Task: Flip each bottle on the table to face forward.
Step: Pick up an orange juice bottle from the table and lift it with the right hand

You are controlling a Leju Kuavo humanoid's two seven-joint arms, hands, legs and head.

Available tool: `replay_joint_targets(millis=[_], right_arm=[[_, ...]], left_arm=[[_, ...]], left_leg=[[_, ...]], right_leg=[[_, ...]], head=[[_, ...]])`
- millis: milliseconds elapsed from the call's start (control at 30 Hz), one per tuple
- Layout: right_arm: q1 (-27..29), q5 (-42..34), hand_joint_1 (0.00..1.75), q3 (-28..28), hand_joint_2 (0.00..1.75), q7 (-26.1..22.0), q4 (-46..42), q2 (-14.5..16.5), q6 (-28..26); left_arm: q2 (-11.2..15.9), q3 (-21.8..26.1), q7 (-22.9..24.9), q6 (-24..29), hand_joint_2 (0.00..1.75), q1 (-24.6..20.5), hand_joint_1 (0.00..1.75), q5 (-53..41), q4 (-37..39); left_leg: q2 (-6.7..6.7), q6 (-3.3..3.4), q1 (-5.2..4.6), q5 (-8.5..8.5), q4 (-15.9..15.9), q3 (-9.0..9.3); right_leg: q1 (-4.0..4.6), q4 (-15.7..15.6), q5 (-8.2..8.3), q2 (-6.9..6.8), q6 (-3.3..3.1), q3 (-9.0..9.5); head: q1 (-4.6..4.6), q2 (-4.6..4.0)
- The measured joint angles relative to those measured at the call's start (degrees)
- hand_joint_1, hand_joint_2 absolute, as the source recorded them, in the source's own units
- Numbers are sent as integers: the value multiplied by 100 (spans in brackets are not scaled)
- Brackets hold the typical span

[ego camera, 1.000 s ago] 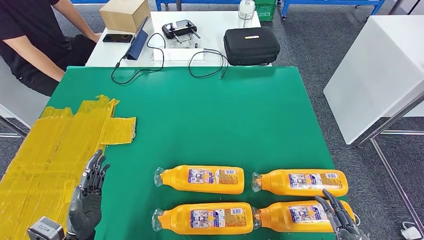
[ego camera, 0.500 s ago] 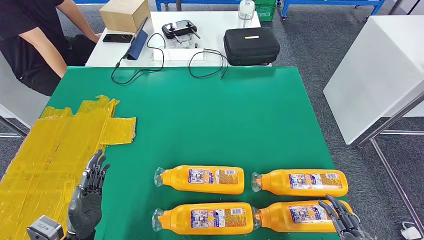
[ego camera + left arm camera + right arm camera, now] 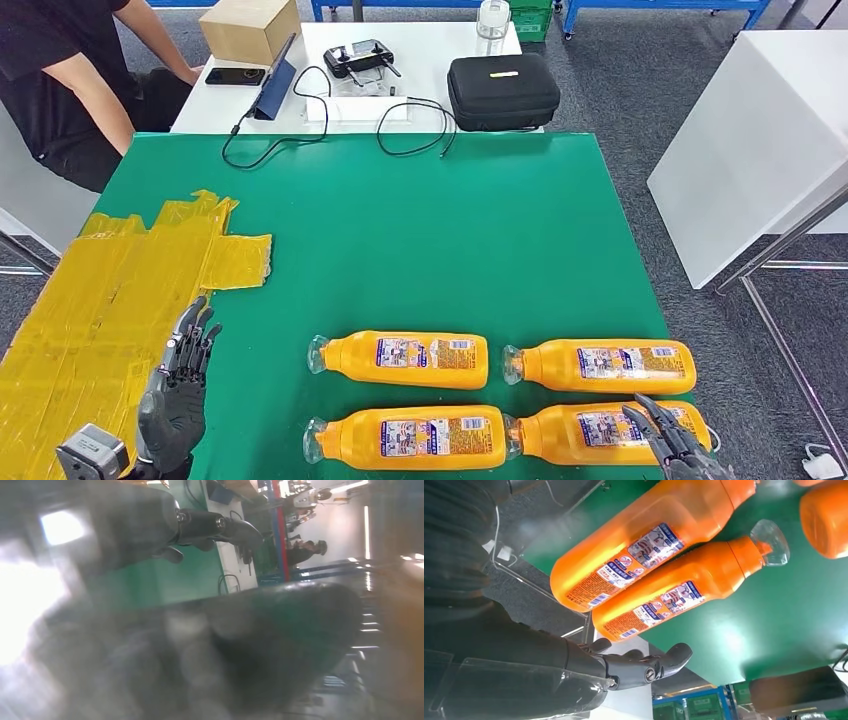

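Note:
Four orange bottles lie on their sides on the green table [image 3: 400,230], clear caps pointing left, in two rows. The far row holds a left bottle [image 3: 400,358] and a right bottle [image 3: 600,365]. The near row holds a left bottle [image 3: 410,437] and a right bottle [image 3: 585,433]. My right hand [image 3: 675,445] hovers by the base end of the near right bottle, fingers apart and holding nothing. The right wrist view shows its fingers [image 3: 644,667] beside two of the bottles [image 3: 649,535] [image 3: 684,592]. My left hand [image 3: 175,400] is open at the table's near left, well away from the bottles.
Yellow tape sheets [image 3: 110,300] cover the table's left part. A white table behind carries a black case [image 3: 502,90], cables, a controller [image 3: 358,57], a tablet and a cardboard box [image 3: 250,28]. A person [image 3: 60,90] sits at the far left. A white cabinet [image 3: 760,130] stands to the right.
My right hand has drawn slightly back toward the near edge over the near right bottle's base. The left hand and the bottles have stayed put.

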Motion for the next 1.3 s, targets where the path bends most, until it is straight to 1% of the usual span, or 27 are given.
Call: replay_joint_targets(millis=[200, 300, 500, 700, 900, 1067, 1200, 1300], right_arm=[[-25, -2, 0, 58, 175, 10, 68, -75, -10], [-25, -3, 0, 88, 175, 108, 78, -135, -11], [67, -31, 0, 90, 175, 465, 79, -393, -95], [158, -215, 0, 51, 175, 601, 102, -618, -198], [185, -253, 0, 23, 175, 609, 131, -695, -216], [254, -464, 0, -54, 175, 596, 183, -750, -290], [350, -692, 0, -246, 175, 434, 261, -770, -280], [407, -830, 0, -477, 175, 206, 340, -739, -58]], left_arm=[[0, 0, 0, 1, 0, -1, 0, 0, 0], [1, 0, 2, 2, 0, -1, 0, 0, 0], [5, 0, 18, -7, 0, 0, 0, 3, 0], [7, 0, 35, -24, 0, -1, 0, 4, 0], [9, 0, 43, -24, 0, -1, 0, 5, 0], [14, 0, 69, -20, 0, -1, 0, 15, 0], [26, 0, 83, -16, 0, -1, 0, 45, 0], [43, -3, 92, -9, 0, -8, 0, 63, 1]], left_leg=[[0, 0, 0, -1, 0, 1], [0, 1, 0, -1, 0, 3], [0, 1, -4, -1, 0, 4], [1, 1, -5, -1, 1, 4], [1, 1, -5, -1, 0, 4], [0, 1, -5, -1, 0, 4], [0, 1, -6, -1, 1, 6], [1, 3, -7, -3, 1, 8]], right_leg=[[0, 0, 0, 0, 0, -5], [0, 0, 0, 0, 0, -9], [-2, 0, 0, 0, 0, -5], [-3, 0, 0, 0, 0, -2], [-2, 0, 0, 0, 0, -4], [-3, 0, 0, 0, 0, -7], [-3, 0, 0, 0, 0, -13], [-4, -1, 0, 0, 0, -33]], head=[[-1, 0], [1, 0], [0, 0], [-1, 0], [0, 0], [-1, 0], [0, 0], [-1, 0]])
